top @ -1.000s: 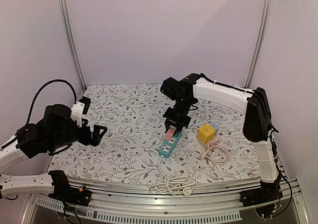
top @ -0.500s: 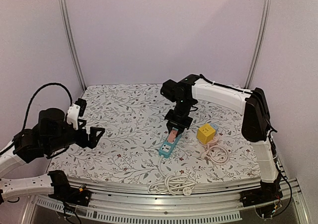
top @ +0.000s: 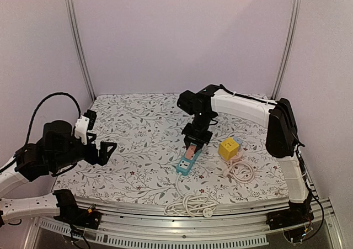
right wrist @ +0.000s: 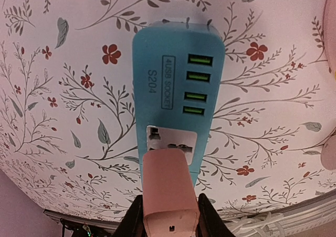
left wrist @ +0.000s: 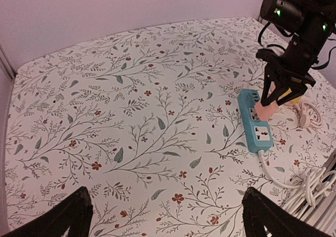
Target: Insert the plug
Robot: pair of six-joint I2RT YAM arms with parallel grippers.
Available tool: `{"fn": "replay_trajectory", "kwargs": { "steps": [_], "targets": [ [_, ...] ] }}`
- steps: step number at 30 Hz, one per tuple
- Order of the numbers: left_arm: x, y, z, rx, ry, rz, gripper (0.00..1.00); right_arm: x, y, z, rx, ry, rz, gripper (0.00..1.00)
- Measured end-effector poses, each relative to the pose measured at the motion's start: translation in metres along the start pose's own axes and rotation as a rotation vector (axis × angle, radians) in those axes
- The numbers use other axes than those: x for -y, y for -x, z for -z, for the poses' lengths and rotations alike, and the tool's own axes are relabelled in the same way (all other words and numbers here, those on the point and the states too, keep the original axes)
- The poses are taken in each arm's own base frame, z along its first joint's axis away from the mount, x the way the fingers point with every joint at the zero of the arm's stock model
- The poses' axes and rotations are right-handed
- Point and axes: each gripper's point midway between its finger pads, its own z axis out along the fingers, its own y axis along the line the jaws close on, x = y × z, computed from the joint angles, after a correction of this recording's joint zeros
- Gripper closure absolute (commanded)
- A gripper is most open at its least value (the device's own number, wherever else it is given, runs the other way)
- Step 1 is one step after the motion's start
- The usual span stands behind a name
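Your right pincer (right wrist: 169, 216) is clamping the pink plug (right wrist: 167, 179) just at 6 o'clock of the socket (right wrist: 170, 138) on the blue strip (right wrist: 176, 84), which is running 12-to-6, while your left pincer (top: 107, 149) is hanging wide open, farther off.

The power strip (right wrist: 176, 90) is looking like smooth teal plastic w/ slight sheen. The plug (right wrist: 168, 189) is showing matt pink plastic. The bench (left wrist: 131, 116) is wearing matt floral-print cloth. The cord (top: 193, 206) is looking glossy white; frame posts (top: 75, 39) are reading as brushed metal.
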Motion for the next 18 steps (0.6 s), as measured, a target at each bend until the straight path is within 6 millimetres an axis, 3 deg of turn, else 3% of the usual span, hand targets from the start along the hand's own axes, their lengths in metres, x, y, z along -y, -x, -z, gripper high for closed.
{"fn": "replay_trajectory", "kwargs": {
  "steps": [18],
  "targets": [
    [0.0004,0.0003,0.0005,0.002,-0.003,0.001,0.01,-0.0024,0.0068,-0.0005,0.033,0.003,-0.003,1.00]
  ]
}}
